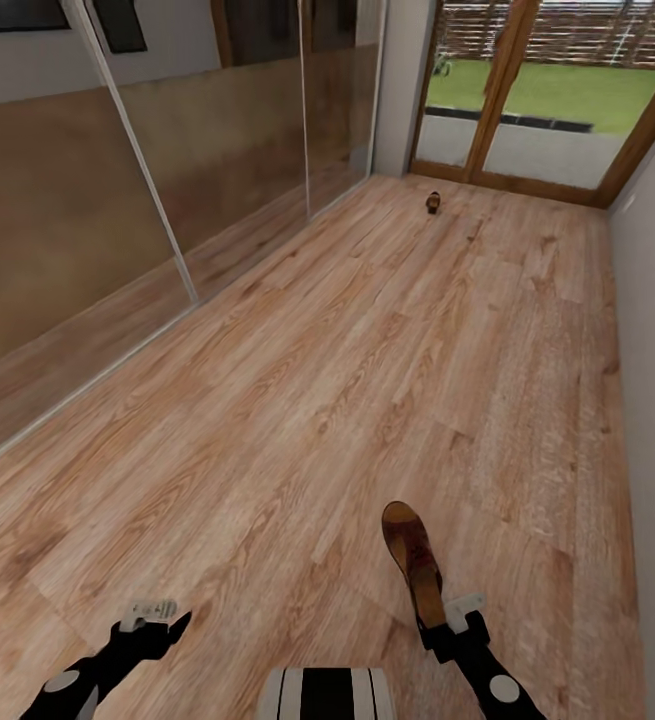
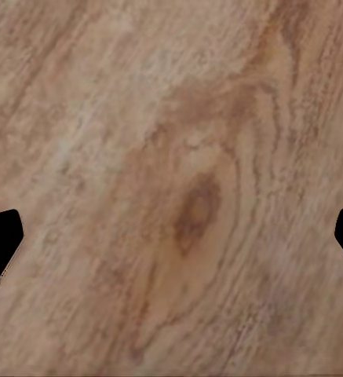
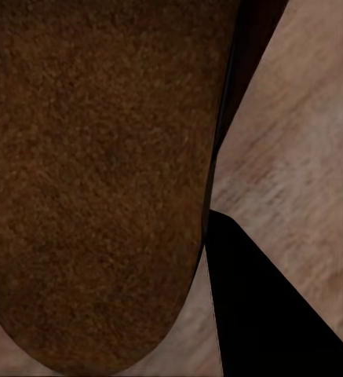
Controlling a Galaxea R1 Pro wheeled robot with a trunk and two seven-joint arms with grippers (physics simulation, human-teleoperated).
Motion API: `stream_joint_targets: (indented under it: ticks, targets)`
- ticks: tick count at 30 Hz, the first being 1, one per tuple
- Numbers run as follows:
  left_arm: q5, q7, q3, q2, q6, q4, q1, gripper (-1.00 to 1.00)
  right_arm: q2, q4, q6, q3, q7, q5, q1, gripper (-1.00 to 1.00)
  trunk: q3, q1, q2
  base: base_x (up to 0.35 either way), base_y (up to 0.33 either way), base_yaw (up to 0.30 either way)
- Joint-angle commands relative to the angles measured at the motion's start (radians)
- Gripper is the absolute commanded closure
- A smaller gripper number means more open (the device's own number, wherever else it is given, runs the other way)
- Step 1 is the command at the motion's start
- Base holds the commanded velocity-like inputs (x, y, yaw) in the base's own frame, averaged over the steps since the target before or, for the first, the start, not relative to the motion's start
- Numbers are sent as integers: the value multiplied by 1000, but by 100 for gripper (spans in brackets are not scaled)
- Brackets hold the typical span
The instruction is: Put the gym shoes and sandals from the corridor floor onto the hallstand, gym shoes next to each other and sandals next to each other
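The right gripper (image 1: 439,622) is clamping the heel end of a brown sandal (image 1: 412,560), holding it out over the wood floor (image 1: 297,380). The left gripper (image 1: 152,628) is hanging with fingers apart over bare planks beside that sandal. A second sandal (image 1: 433,202) is lying far beyond it, near the glass door (image 1: 527,110)

Head camera sits high, tipped forward and down along the light brown wood-plank corridor floor (image 1: 317,380) toward the wood-framed glass door (image 1: 527,100) at the far end. Left wrist camera looks straight down at the planks from close by, black fingertips (image 2: 0,236) at both picture edges. Right wrist camera is nearer still, pressed up to the dark reddish-brown leather sandal (image 3: 93,181), the same sandal the head view catches low, right of centre (image 1: 412,560), floor beside it
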Motion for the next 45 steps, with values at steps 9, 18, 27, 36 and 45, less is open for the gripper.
stream_joint_targets:
  ticks: [9,18,27,36,45]
  targets:
    - [-7,57,12,-2,-54,59,38,-100,-2,13,-50,-4,-1,-1,33,100,48,-4,2,0,0,-87]
    - [-9,76,54,-1,-139,150,62,-100,-1,143,-166,-15,-44,-3,47,100,97,-8,4,0,0,-87]
    - [-9,126,65,-8,-169,166,100,-100,5,194,-223,-15,-85,-3,48,100,146,-12,6,0,0,-87]
    - [-6,165,67,-11,-276,202,109,-100,8,229,-228,-14,-90,-4,49,100,194,-16,8,0,0,-86]
    - [-6,168,67,-13,-293,217,109,-100,3,240,-230,-16,-90,-6,49,100,243,-20,10,0,0,-87]
